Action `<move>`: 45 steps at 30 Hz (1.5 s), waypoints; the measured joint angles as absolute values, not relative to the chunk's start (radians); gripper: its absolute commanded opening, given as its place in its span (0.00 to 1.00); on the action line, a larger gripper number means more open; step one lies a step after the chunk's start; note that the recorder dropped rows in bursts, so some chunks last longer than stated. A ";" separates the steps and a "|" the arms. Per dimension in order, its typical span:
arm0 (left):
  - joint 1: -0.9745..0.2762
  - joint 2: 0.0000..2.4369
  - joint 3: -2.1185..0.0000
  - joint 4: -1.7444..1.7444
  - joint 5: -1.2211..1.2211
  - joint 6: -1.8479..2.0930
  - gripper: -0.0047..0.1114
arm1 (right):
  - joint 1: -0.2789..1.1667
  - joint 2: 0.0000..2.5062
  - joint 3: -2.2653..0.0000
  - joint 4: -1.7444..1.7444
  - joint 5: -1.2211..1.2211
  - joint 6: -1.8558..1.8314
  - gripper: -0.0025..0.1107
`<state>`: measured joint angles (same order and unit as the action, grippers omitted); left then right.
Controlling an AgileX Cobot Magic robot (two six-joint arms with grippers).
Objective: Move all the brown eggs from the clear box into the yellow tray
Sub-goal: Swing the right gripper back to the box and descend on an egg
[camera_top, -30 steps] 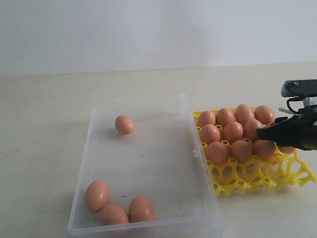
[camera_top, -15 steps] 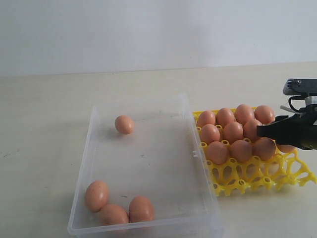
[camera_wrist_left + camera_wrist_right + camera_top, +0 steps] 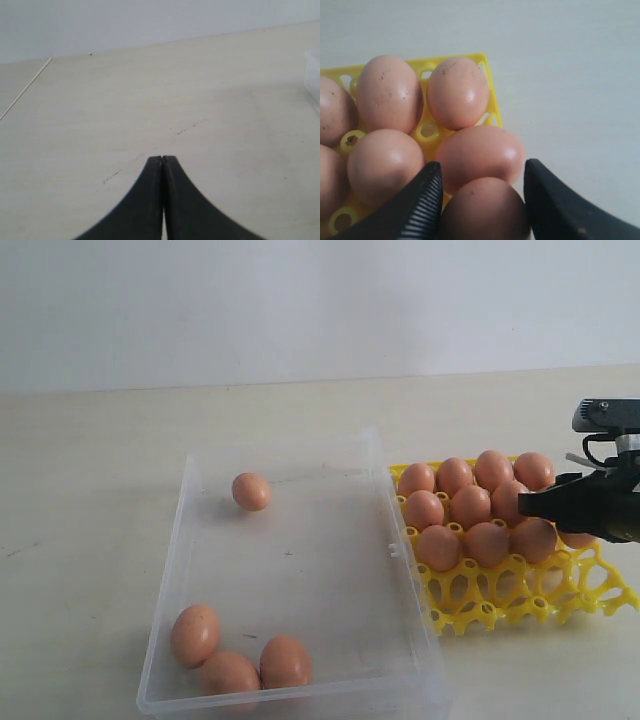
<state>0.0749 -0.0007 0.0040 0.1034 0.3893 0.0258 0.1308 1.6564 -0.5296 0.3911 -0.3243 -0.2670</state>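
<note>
The clear box (image 3: 395, 540) holds several brown eggs: one near its far wall (image 3: 252, 491) and three at its near left corner (image 3: 229, 674). To its right, the yellow tray (image 3: 500, 605) carries several more eggs in its back rows (image 3: 470, 505). My right gripper (image 3: 528, 505) hovers over the tray's right side. In the right wrist view this gripper (image 3: 481, 167) is shut on a brown egg (image 3: 485, 210), which touches both fingers just above the eggs in the tray (image 3: 480, 152). My left gripper (image 3: 162, 159) is shut and holds nothing, over bare table.
The front rows of the yellow tray (image 3: 490, 590) show bare cups. A corner of the clear box (image 3: 314, 75) shows at the edge of the left wrist view. Pale tabletop surrounds the box and tray, with a white wall behind.
My right gripper's tip stayed still over the tray's eggs. The eggs in the box have not moved.
</note>
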 measured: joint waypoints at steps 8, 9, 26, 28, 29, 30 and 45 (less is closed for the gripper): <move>0.075 -0.001 0.004 0.103 0.389 0.026 0.04 | 0.131 1.656 -0.530 0.391 -0.320 -0.265 0.56; 0.075 -0.001 0.004 0.103 0.389 0.026 0.04 | 0.131 1.656 -0.530 0.391 -0.320 -0.265 0.56; 0.075 -0.001 0.004 0.103 0.389 0.026 0.04 | 0.158 1.560 -0.609 0.391 -0.101 -0.198 0.51; 0.075 -0.001 0.004 0.103 0.389 0.026 0.04 | 0.190 1.546 -0.653 0.391 -0.022 -0.197 0.50; 0.075 -0.001 0.004 0.103 0.389 0.026 0.04 | 0.211 1.541 -0.678 0.391 0.025 -0.194 0.50; 0.075 -0.001 0.004 0.103 0.389 0.026 0.04 | 0.230 1.539 -0.700 0.391 0.064 -0.194 0.50; 0.075 -0.001 0.004 0.103 0.389 0.026 0.04 | 0.640 1.714 -1.132 0.420 0.617 -0.194 0.46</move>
<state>0.0749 -0.0007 0.0040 0.1034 0.3893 0.0258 0.6402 1.7144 -1.1324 0.4201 0.6168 -0.1944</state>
